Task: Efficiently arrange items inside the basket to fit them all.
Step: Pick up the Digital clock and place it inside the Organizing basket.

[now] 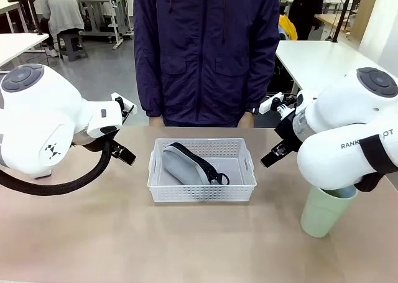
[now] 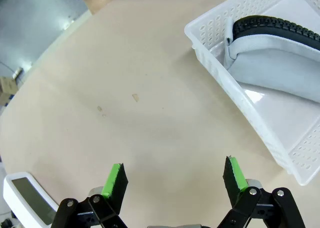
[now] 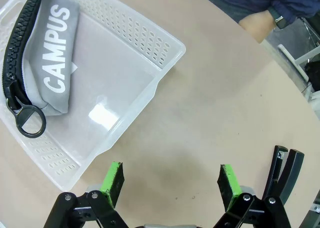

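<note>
I have the small white perforated plastic basket (image 1: 202,193) at the middle of the front view, sitting on the tan table (image 1: 93,239). The grey soft case with black zip strap and ring (image 1: 180,165) lies inside it, leaning against the left end and reaching toward the middle.

The pale green tall plastic cup (image 1: 323,211) stands upright at the lower right, outside the basket and partly hidden under the white right arm (image 1: 348,140).

In the left wrist view the left arm's jaws stand wide over bare table, green pads (image 2: 115,180) well apart and holding nothing, with the basket's corner at upper right. The right arm's jaws are just as wide and hold nothing, with the basket at upper left of that view.

A black hinged thing (image 3: 285,170) stands at the lower right, just beside them. It may be the black stapler, but I cannot be sure.

A person in a dark blue jacket (image 1: 205,46) stands top centre.
</note>
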`<state>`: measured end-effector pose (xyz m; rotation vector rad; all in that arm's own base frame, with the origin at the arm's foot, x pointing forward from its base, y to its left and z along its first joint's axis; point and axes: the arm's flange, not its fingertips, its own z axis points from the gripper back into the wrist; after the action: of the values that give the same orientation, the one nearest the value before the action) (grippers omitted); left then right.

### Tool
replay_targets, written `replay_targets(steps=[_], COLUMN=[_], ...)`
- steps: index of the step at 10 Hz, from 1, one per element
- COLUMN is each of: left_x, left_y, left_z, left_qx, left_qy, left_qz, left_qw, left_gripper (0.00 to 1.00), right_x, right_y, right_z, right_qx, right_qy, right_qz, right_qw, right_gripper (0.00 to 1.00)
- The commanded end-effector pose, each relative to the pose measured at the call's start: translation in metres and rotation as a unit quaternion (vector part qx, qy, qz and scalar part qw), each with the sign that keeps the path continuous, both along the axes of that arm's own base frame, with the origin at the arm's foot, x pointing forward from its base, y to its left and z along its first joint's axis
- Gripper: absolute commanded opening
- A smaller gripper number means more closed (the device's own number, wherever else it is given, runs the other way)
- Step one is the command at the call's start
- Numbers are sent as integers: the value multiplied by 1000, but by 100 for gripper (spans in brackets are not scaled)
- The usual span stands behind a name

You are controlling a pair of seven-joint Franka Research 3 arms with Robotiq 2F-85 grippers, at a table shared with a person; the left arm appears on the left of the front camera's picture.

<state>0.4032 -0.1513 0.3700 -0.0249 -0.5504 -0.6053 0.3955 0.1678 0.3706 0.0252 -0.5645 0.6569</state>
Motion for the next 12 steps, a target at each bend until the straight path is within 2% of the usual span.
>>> replay_targets(steps=[1,9,10,11,12], left_x=[0,0,0,-3,-9], left_y=[0,0,0,13,37], left_z=[0,0,0,4,20], left_qx=[0,0,0,0,-30], left_qy=[0,0,0,-6,-18], left_qz=[0,0,0,1,-13], left_qw=[1000,1000,1000,1000,999], left_gripper=[100,100,100,100,100], right_x=[0,0,-4,-5,-12], right_y=[0,0,-3,-10,-22], right_z=[0,0,6,16,40], right_qx=[0,0,-8,8,21], right_qy=[0,0,-12,-6,-15], right_qz=[0,0,-7,11,11], right_qw=[1000,1000,1000,1000,1000], right_gripper=[100,100,100,100,100])
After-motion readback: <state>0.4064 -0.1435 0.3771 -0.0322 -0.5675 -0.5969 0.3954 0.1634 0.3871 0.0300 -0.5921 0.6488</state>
